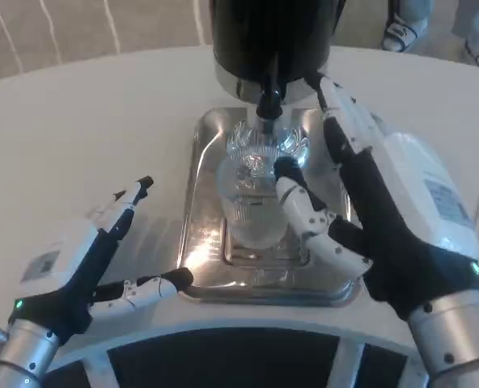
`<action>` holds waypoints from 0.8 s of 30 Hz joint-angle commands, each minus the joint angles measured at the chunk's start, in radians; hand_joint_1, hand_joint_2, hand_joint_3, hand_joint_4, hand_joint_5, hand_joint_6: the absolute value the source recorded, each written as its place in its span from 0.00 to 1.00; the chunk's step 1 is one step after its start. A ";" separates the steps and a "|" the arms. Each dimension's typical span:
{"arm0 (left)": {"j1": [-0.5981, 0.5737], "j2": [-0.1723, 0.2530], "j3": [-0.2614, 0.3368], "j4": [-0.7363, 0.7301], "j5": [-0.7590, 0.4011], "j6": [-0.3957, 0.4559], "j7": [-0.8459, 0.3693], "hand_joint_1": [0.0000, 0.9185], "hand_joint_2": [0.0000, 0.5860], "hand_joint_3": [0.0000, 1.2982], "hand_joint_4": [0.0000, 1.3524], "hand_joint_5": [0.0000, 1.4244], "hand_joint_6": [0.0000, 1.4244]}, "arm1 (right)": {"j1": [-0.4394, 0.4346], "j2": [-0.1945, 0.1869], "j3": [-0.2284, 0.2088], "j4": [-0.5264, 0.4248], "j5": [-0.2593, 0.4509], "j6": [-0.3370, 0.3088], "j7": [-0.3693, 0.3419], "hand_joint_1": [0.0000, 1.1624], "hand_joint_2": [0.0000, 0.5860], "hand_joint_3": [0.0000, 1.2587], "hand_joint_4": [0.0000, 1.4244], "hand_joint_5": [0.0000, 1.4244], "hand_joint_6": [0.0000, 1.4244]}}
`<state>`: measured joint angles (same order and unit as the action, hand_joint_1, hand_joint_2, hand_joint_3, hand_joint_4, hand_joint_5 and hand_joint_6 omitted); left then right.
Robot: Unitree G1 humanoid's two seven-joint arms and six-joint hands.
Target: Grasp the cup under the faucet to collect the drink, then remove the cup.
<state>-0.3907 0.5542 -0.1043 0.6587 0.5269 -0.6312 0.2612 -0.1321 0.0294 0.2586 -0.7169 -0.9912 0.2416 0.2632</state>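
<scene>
White round table (pixel 102 113), carpet beyond at far left, someone's shoes at far right. At centre, silver drip tray (pixel 203 242) with black dispenser (pixel 272 32) standing at its far edge, faucet (pixel 269 103) pointing straight down. Clear ribbed cup (pixel 252 212) upright on tray, directly beneath faucet, long axis vertical, mouth up. Right hand (pixel 385 218) just right of cup and by far the nearer: thumb (pixel 304 206) lying against cup's right wall, other fingers reaching up past far side toward dispenser; hand fully open, not gripping cup. Left hand (pixel 94 259) well apart, near left of tray, fingers spread wide, holding nothing, one fingertip at tray's near-left corner. Removal likely toward near right, away from faucet. Obstacles: faucet close above rim, so lift limited; tray's raised lip; dispenser body behind fingers.
</scene>
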 commanded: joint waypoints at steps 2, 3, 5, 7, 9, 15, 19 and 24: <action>0.002 0.016 -0.008 0.013 0.003 0.000 -0.005 0.14 0.13 0.03 0.00 0.03 0.05 | -0.046 0.007 -0.005 0.047 0.045 -0.007 -0.050 0.15 0.92 0.00 0.00 0.00 0.00; 0.002 0.017 -0.008 0.014 0.002 0.000 -0.006 0.14 0.13 0.03 0.00 0.03 0.05 | -0.056 0.007 -0.006 0.056 0.051 -0.004 -0.055 0.15 0.92 0.00 0.00 0.00 0.00; 0.002 0.016 -0.007 0.015 -0.002 0.002 -0.010 0.14 0.13 0.03 0.00 0.03 0.05 | -0.071 0.007 -0.006 0.068 0.062 -0.001 -0.063 0.15 0.92 0.00 0.00 0.00 0.00; 0.003 0.016 -0.007 0.017 -0.005 0.003 -0.013 0.13 0.13 0.03 0.00 0.03 0.05 | -0.084 0.008 -0.005 0.079 0.070 0.000 -0.070 0.15 0.92 0.00 0.00 0.00 0.00; 0.003 0.016 -0.006 0.017 -0.007 0.004 -0.014 0.13 0.13 0.03 0.00 0.03 0.05 | -0.094 0.009 -0.006 0.093 0.086 0.001 -0.078 0.15 0.92 0.00 0.00 0.00 0.00; 0.005 0.017 -0.004 0.016 -0.012 0.006 -0.019 0.13 0.13 0.03 0.00 0.03 0.05 | -0.118 0.005 -0.011 0.128 0.124 -0.002 -0.107 0.15 0.92 0.00 0.00 0.00 0.00; 0.010 0.017 -0.003 0.012 -0.015 0.009 -0.026 0.13 0.13 0.03 0.00 0.03 0.05 | -0.150 0.005 -0.013 0.162 0.149 -0.006 -0.125 0.15 0.92 0.00 0.00 0.00 0.00; 0.015 0.015 -0.002 0.004 -0.018 0.014 -0.032 0.13 0.13 0.03 0.00 0.03 0.04 | -0.177 0.004 -0.002 0.191 0.169 -0.008 -0.144 0.14 0.92 0.00 0.00 0.00 0.00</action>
<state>-0.3900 0.5581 -0.1037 0.6700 0.5167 -0.6252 0.2425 -0.2931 0.0304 0.2498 -0.5382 -0.8366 0.2416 0.1384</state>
